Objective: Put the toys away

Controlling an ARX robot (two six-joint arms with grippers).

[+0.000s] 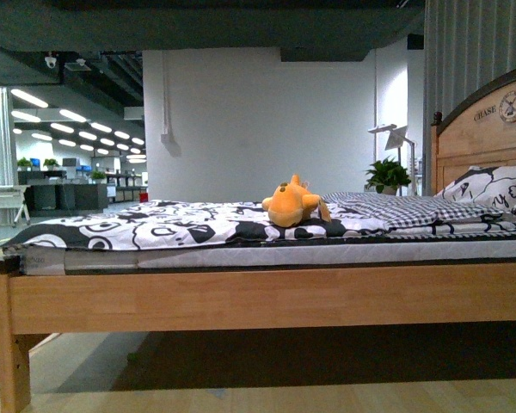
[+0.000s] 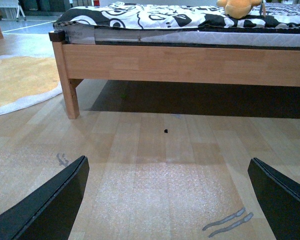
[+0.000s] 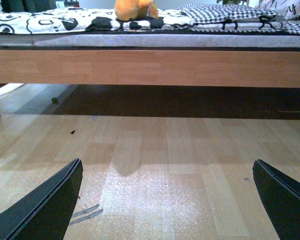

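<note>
I've got the plush toy in the front view now: orange-yellow, plump and rounded, small ears up top. It's slumped low on the black-and-white bedspread, about halfway along the bed, and just beside the checked blanket. A limb trails out toward that blanket. Both wrist views catch only its lower body at the frame edge, and I can't make out a face.

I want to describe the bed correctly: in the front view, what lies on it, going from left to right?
black-and-white patterned bedspread → orange plush toy → checked blanket → black-and-white pillow
</note>
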